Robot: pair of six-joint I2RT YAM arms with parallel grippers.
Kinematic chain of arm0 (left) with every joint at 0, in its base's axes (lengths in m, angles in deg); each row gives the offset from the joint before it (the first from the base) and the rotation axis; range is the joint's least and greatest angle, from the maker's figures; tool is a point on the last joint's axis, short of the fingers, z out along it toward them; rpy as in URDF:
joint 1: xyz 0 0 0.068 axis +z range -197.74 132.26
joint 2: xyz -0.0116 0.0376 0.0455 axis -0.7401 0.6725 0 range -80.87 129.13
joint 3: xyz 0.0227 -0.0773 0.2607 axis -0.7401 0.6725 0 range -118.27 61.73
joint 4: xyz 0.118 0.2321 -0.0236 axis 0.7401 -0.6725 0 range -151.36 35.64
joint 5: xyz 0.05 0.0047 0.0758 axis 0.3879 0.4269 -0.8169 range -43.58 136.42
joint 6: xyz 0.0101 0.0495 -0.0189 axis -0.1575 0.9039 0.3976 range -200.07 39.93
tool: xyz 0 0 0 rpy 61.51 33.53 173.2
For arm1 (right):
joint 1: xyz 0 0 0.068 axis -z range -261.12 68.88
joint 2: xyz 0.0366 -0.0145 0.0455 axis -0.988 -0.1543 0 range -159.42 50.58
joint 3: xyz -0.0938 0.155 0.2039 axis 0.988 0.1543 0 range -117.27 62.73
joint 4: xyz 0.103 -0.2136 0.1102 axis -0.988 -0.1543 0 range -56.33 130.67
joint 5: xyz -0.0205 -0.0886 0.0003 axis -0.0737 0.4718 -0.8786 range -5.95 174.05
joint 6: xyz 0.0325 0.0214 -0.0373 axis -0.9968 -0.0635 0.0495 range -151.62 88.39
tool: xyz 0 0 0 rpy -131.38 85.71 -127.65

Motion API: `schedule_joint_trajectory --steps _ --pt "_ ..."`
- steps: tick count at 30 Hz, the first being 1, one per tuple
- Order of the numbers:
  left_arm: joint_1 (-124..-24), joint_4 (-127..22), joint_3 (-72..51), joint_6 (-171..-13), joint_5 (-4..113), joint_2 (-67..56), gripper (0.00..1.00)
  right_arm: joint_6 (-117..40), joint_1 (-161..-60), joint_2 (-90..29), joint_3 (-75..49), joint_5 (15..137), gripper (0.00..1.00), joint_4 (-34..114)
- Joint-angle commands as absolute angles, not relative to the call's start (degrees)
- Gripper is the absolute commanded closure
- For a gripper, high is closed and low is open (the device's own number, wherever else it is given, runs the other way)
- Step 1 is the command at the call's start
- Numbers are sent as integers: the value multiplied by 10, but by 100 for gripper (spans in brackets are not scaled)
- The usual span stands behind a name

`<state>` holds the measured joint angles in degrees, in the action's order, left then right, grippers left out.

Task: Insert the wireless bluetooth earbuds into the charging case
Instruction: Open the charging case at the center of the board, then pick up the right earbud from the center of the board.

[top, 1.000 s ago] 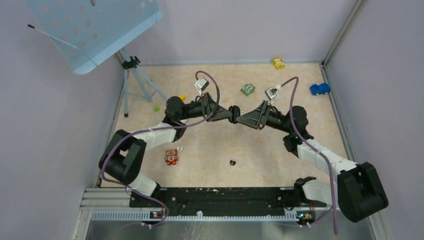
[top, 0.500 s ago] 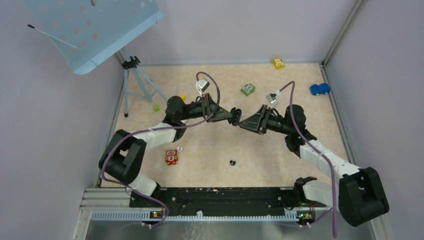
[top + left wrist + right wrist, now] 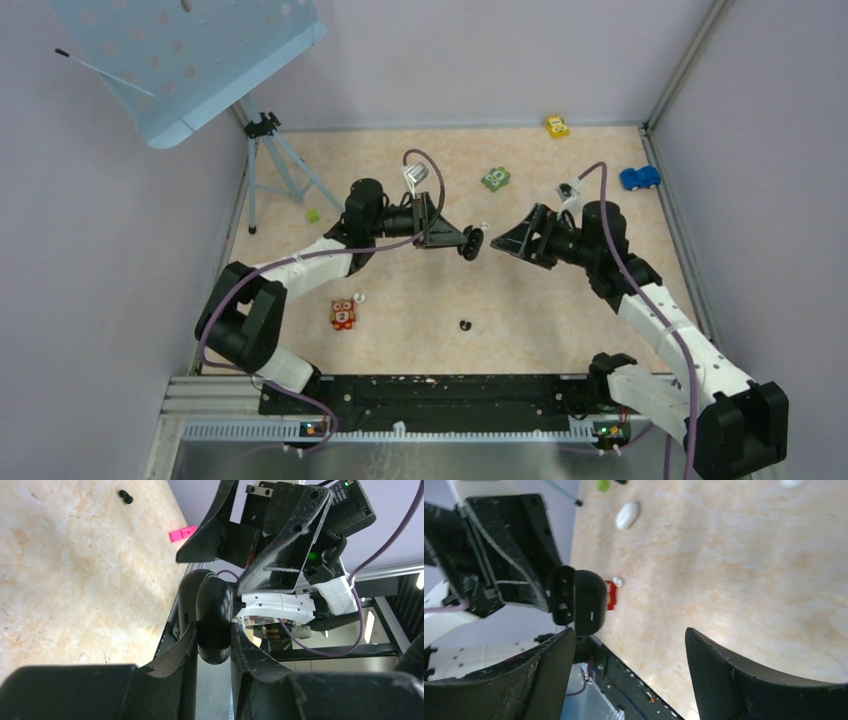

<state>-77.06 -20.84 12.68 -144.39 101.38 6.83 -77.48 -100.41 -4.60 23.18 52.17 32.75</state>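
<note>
The black charging case (image 3: pixel 472 246) hangs above the table's middle, with my left gripper (image 3: pixel 467 242) shut on it. In the left wrist view the case (image 3: pixel 212 615) sits clamped between the fingers (image 3: pixel 186 645). In the right wrist view the case (image 3: pixel 586 602) shows two halves, its lid standing ajar. My right gripper (image 3: pixel 503 243) is open and empty, a short gap to the right of the case. A black earbud (image 3: pixel 464 324) lies on the table nearer the bases. A white earbud (image 3: pixel 359 297) lies beside the owl block (image 3: pixel 342 314).
A green toy (image 3: pixel 495 178), a yellow car (image 3: pixel 557 126) and a blue car (image 3: pixel 639 178) sit toward the back. A small green block (image 3: pixel 313 215) and a tripod (image 3: pixel 268 160) stand at the left. A white oval thing (image 3: pixel 627 515) lies on the table.
My right gripper has opened wide and drawn back to the right, away from the case. The left gripper keeps its hold on the case and has moved slightly lower.
</note>
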Motion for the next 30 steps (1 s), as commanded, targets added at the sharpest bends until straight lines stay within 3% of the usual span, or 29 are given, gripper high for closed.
schedule_joint_trajectory --steps 1,11,16,21,28,30 --pt "-772 -274 98 -1376 1003 40 100 -734 -966 -6 222 603 22 213" --pt "-772 -311 91 -1345 994 34 100 -788 -965 23 255 514 21 344" --pt "-772 -324 88 -1330 989 33 100 -719 -964 27 231 630 20 190" --pt "-772 -394 68 -1280 983 32 100 -689 -954 -13 191 940 18 -50" --pt "-771 -436 62 -1243 969 26 100 -759 -939 -74 191 913 18 -41" --pt "-769 -433 64 -1237 965 26 100 -721 -939 -108 189 865 23 -4"
